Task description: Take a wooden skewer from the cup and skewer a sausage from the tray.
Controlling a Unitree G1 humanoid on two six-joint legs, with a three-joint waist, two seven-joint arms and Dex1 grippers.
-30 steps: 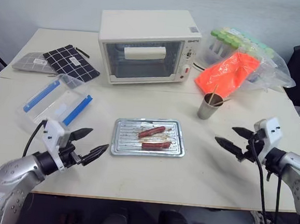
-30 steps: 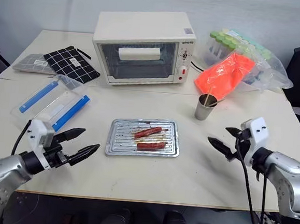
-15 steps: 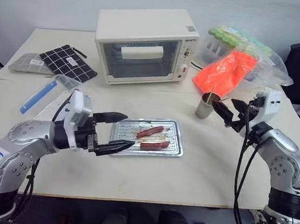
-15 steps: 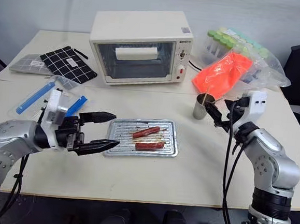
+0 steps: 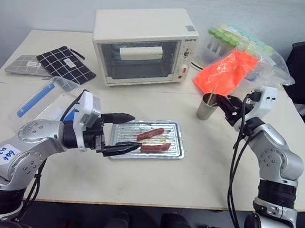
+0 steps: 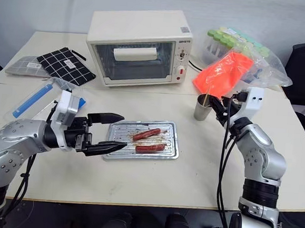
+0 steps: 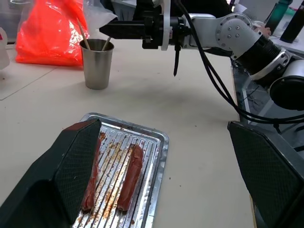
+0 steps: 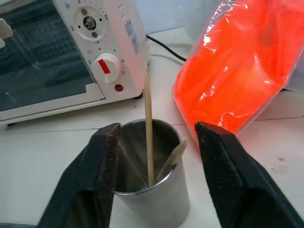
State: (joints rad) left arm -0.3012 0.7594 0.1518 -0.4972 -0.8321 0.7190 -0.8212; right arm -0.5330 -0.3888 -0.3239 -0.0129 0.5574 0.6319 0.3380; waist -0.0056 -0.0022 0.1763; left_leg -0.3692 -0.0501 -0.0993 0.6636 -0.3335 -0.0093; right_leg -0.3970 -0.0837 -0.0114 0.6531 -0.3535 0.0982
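Note:
The grey steel cup point(image 5: 206, 106) stands right of the tray point(image 5: 182, 143), with a wooden skewer point(image 8: 148, 123) leaning upright in it beside a flatter stick point(image 8: 172, 157). My right gripper point(image 8: 154, 137) is level at the cup's rim. It is open, one finger on each side, and the skewer stands untouched between them. A dark red sausage point(image 5: 155, 147) lies on the tray's ribbed floor, with a lighter one point(image 5: 153, 133) behind it. My left gripper point(image 5: 136, 132) hangs open over the tray's left end, pointing at the sausages and holding nothing.
A white toaster oven point(image 5: 142, 44) stands behind the tray. An orange bag point(image 5: 222, 72) and green-capped tubes point(image 5: 230, 38) crowd the space just behind the cup. A clear box with blue clips point(image 5: 40, 97) and checked cloths point(image 5: 66, 65) lie at the left.
Both arms rose from the table's front edge. The left gripper swung right to the tray's left end. The right gripper reached forward to the cup, and its fingers now straddle the skewer.

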